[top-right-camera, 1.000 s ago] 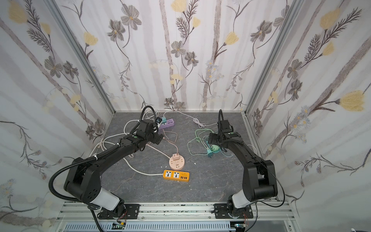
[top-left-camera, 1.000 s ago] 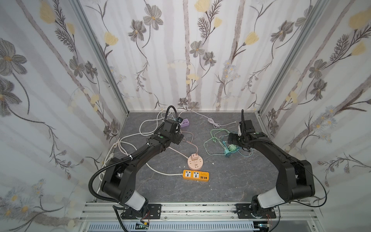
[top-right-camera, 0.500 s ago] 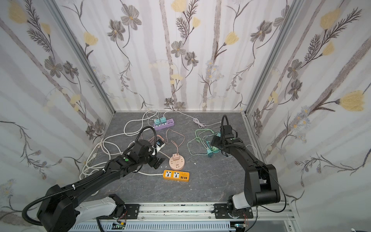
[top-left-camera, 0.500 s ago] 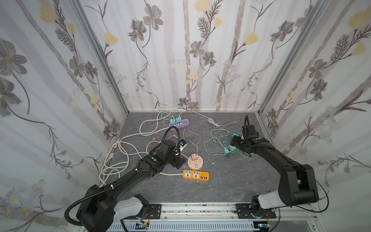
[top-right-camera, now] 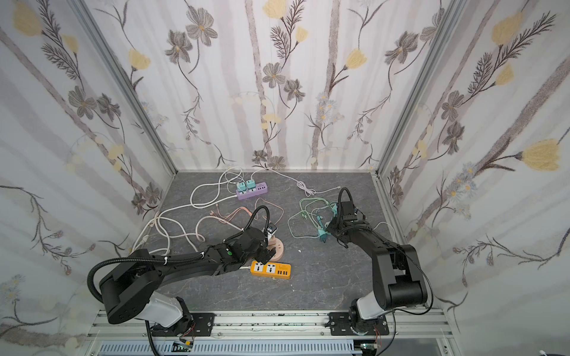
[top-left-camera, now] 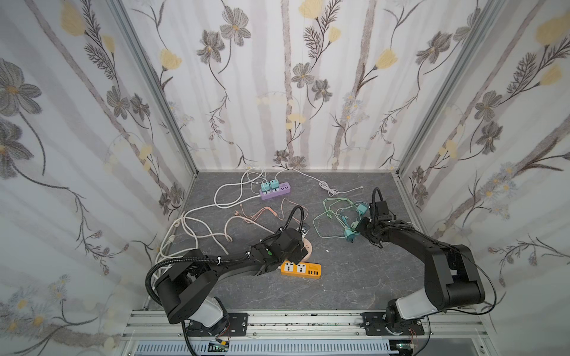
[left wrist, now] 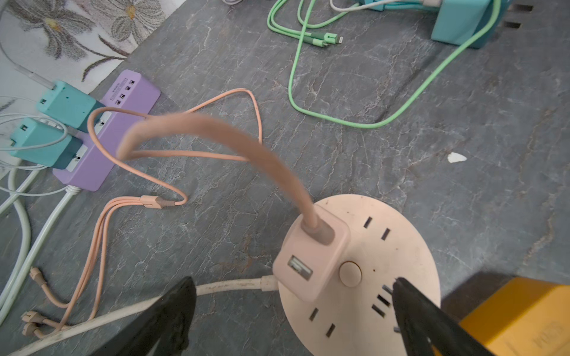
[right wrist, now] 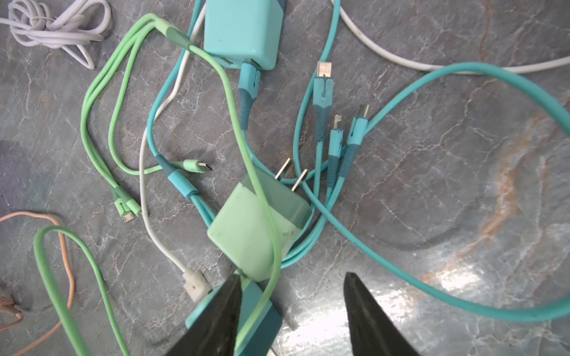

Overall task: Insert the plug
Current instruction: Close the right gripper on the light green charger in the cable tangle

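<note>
While the left fingers [left wrist: 172, 314] hang spread wide and empty either side of the pink plug [left wrist: 311, 262] seated in the round socket [left wrist: 385, 246], the right fingers [right wrist: 370, 314] stand partly apart, clamping nothing. One rests on a teal plug [right wrist: 251, 294] on the bench [top-left-camera: 354, 277], touching the green plug [right wrist: 253, 228], about 2 o'clock from the socket in both top views.

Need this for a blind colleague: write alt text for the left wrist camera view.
A pink charger, its cable arching upward, sits plugged into a round pink socket hub, between the open fingers of the left gripper. Farther off lies a purple power strip carrying two teal chargers; the corner of an orange power strip shows beside the hub.
</note>
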`<act>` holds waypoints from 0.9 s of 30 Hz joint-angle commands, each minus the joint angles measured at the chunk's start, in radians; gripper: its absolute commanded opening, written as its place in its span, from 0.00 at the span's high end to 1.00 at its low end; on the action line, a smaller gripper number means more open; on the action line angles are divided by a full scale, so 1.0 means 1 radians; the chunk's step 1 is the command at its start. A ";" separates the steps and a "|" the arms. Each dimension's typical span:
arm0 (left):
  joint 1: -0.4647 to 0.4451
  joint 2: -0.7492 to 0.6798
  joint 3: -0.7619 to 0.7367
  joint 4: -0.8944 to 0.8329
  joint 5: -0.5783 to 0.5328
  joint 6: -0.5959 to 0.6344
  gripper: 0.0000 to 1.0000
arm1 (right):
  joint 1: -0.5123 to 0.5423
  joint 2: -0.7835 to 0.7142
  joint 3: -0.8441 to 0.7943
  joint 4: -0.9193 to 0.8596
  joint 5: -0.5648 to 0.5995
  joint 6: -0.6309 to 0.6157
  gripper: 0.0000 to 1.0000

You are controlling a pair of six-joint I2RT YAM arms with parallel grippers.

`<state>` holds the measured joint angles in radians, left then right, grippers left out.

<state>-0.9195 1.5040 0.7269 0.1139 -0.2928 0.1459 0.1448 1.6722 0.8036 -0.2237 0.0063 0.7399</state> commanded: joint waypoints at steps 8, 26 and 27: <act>-0.002 -0.015 0.021 0.059 -0.006 -0.023 0.00 | 0.002 0.021 -0.005 0.113 -0.048 0.044 0.62; -0.001 -0.074 0.016 0.092 0.084 -0.028 0.00 | 0.032 0.084 -0.006 0.206 -0.086 0.160 0.74; -0.002 -0.075 0.016 0.093 0.085 -0.027 0.00 | 0.033 0.075 -0.013 0.211 -0.084 0.163 0.76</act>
<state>-0.9215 1.4326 0.7437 0.1879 -0.2092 0.1234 0.1734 1.7569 0.7937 -0.0708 -0.0761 0.8703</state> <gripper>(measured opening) 0.997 0.248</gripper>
